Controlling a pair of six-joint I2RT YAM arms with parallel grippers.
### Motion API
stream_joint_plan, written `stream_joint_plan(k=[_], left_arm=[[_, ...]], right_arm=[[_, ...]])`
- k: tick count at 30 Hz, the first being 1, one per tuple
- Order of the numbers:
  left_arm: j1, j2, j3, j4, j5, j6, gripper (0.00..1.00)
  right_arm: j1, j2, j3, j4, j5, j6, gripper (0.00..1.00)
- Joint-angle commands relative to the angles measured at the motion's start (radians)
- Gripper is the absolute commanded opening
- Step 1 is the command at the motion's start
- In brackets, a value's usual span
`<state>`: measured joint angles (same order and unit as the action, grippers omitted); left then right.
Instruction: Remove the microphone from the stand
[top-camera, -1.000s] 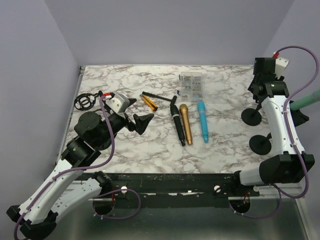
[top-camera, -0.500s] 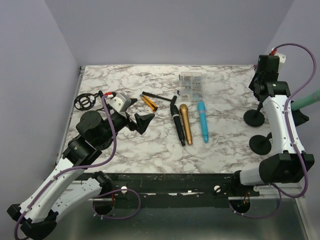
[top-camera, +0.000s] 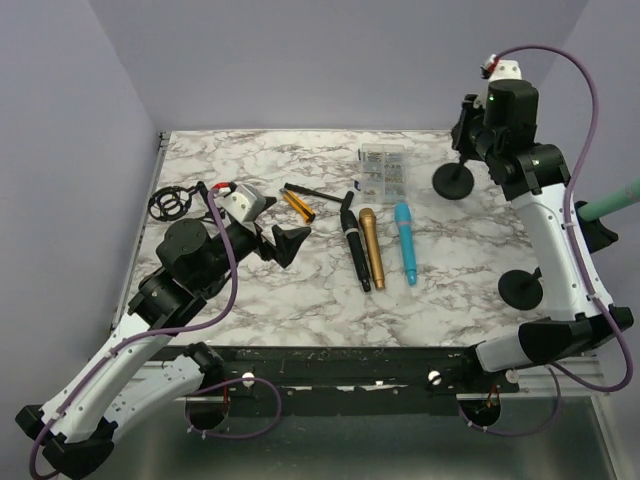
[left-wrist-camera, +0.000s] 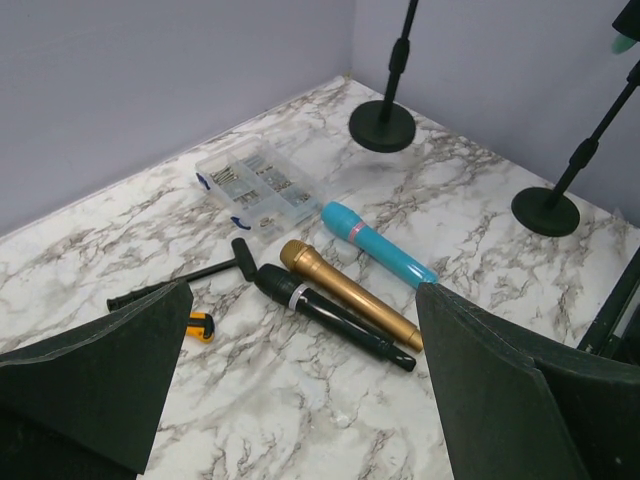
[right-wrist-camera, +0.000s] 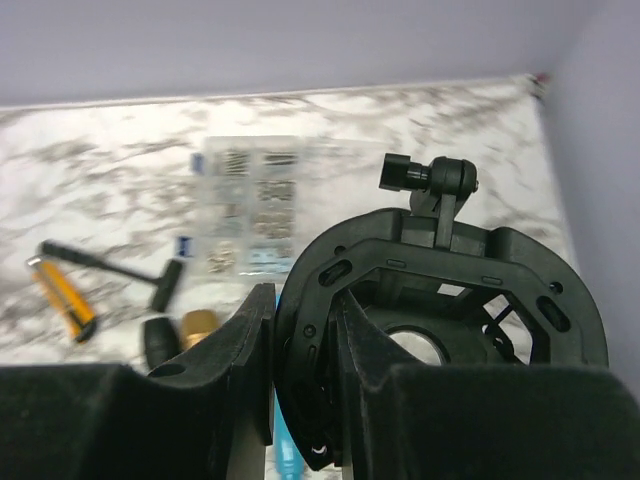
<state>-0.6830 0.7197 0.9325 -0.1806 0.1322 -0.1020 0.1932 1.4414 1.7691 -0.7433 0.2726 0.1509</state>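
Observation:
A teal-green microphone (top-camera: 612, 203) pokes in at the right edge, on the stand with the round base (top-camera: 521, 289). My right gripper (top-camera: 470, 125) is shut on the black shock-mount ring (right-wrist-camera: 440, 260) of a second, empty stand and holds it; that stand's base (top-camera: 453, 181) is near the back right. My left gripper (top-camera: 280, 245) is open and empty, left of three microphones lying on the table: black (top-camera: 355, 250), gold (top-camera: 372, 245) and blue (top-camera: 405, 240). In the left wrist view they lie ahead of my open left gripper (left-wrist-camera: 303, 300).
A clear parts box (top-camera: 383, 171) sits at the back centre. A black T-handle tool (top-camera: 310, 192) and an orange knife (top-camera: 298, 205) lie beside my left gripper. A coiled black cable lies at the far left. Walls enclose the table.
My right arm has swung left and back with the empty stand in its grip; the base moved from the right edge to beside the parts box. The left arm barely moved.

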Motion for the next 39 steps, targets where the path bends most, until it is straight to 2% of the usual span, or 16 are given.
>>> stream_joint_plan(k=[1, 7, 11, 16, 29, 37, 38, 39], left_arm=[[-0.003, 0.006, -0.006, 0.016, -0.008, 0.001, 0.99], [-0.003, -0.013, -0.016, 0.023, -0.047, -0.002, 0.98], [-0.004, -0.052, -0.03, 0.034, -0.117, -0.002, 0.99], [-0.003, -0.154, -0.042, -0.003, -0.218, -0.086, 0.99], [-0.003, -0.418, 0.059, -0.512, -0.436, -0.293, 0.99], [-0.004, -0.37, 0.118, -0.636, -0.482, -0.42, 0.99], [-0.003, -0.344, 0.127, -0.65, -0.487, -0.432, 0.98], [-0.003, -0.321, 0.139, -0.664, -0.493, -0.445, 0.99]], right_arm=[[0.163, 0.004, 0.133, -0.016, -0.139, -0.061, 0.01], [0.438, 0.022, 0.141, -0.007, -0.306, -0.101, 0.01], [0.604, 0.099, 0.145, -0.005, -0.335, -0.14, 0.01], [0.763, 0.214, 0.196, 0.014, -0.341, -0.214, 0.01], [0.896, 0.445, 0.333, 0.064, -0.475, -0.347, 0.01], [0.902, 0.412, 0.252, 0.126, -0.515, -0.339, 0.01], [0.902, 0.412, 0.248, 0.122, -0.513, -0.337, 0.02], [0.901, 0.411, 0.238, 0.124, -0.506, -0.331, 0.09]])
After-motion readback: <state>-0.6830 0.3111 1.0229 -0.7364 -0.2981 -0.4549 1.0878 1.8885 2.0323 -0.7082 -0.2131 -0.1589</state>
